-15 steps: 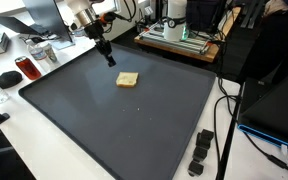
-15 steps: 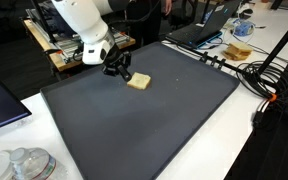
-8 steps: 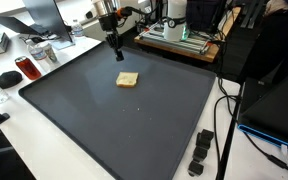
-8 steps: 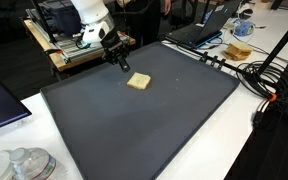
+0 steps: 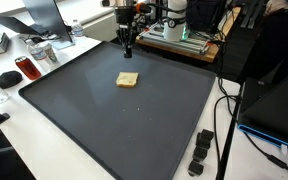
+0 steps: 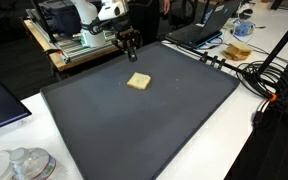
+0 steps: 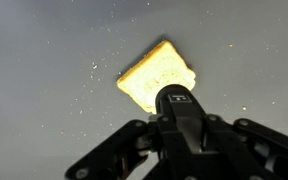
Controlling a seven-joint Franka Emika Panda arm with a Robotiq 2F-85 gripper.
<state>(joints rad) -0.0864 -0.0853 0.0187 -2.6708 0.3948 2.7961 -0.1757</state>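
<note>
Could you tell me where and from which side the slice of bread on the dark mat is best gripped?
Probably by two opposite crust edges, from straight above. The slice of bread lies flat on the dark mat, thin and square, with nothing beside it, so the jaws can drop on either side and close across it. The gripper hangs apart from it, near the mat's edge.

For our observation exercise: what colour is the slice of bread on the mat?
The bread is pale yellow with a tan edge, clearest in the wrist view.
</note>
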